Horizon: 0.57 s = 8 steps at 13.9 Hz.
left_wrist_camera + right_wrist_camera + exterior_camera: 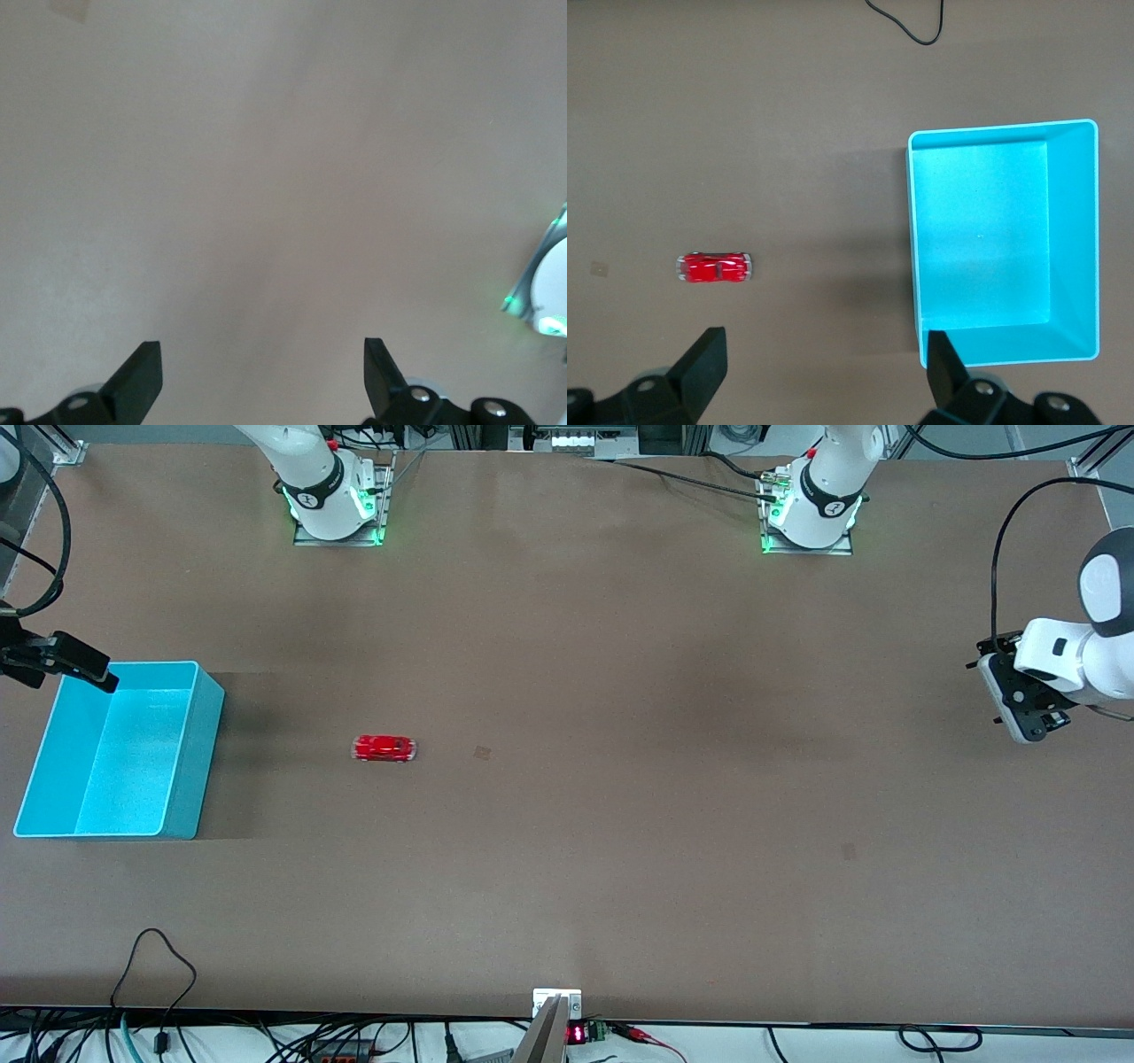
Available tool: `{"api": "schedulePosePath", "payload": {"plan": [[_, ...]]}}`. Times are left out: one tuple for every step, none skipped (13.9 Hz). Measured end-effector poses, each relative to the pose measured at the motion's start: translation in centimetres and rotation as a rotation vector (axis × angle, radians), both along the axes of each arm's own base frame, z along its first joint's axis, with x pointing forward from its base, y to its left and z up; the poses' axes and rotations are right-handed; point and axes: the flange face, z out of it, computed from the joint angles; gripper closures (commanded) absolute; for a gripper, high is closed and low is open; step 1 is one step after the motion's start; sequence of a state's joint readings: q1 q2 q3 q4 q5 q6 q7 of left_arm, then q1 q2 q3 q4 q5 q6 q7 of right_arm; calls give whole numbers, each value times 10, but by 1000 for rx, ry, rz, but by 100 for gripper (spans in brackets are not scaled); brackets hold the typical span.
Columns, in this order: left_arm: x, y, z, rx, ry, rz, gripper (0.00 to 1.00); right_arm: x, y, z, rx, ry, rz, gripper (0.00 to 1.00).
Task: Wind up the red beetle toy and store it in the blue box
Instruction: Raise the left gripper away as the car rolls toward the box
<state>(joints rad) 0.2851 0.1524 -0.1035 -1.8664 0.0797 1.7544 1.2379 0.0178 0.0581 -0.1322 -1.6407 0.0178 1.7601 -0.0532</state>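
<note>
Nothing started yet, by the look of it: the red beetle toy (384, 748) sits alone on the desk (620, 824), untouched, and the blue box (190, 762) is empty. So the step in hand is the approach, pre-grasp.

Front view, scanning from the box end across: the right gripper (84, 666) hangs over the box's corner nearest the robot bases, at the right arm's end of the desk. Its jaws are spread, nothing between them. Next comes the box, then the toy just beside it toward the desk's middle, standing clear of the box wall w/ bare desk between. Way off at the other end, the left gripper (1028, 708) hangs over the desk edge, jaws spread and empty too. That arm is moving.

Next move, my read: one gripper has to come down on the toy. It's tiny and glossy, so the pinch needs to be well centred on the body or it'll skid. Winding prob. means holding it and rolling the wheels back along the desk, or using both arms. Right gripper is far closer.

Views compared: the right wrist view gives the toy (714, 267) and the box (1090, 239) together from above, box interior plainly bare. The left wrist view shows only blank desk between its own spread jaws, no task item at all. Only the front view shows both arms at once.
</note>
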Motion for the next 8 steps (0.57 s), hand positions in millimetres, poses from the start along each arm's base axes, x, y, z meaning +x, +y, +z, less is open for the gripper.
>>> {"api": "schedulePosePath", "payload": {"plan": [[4,-9,13,11,5,34,0,0,0,0,0,0,0,0],[9,-21,26,23,0,61,0,0,0,0,0,0,0,0],[13,-34,39,34,-8,89,0,0,0,0,0,0,0,0],[15,-46,49,47,-7,125,0,0,0,0,0,0,0,0],[16,-57,58,63,0,171,0,0,0,0,0,1,0,0],[16,-68,67,79,7,217,0,0,0,0,0,1,0,0],[17,-81,77,97,11,267,0,0,0,-1,0,2,0,0],[16,-96,88,120,13,330,0,0,0,-1,0,2,0,0]]}}
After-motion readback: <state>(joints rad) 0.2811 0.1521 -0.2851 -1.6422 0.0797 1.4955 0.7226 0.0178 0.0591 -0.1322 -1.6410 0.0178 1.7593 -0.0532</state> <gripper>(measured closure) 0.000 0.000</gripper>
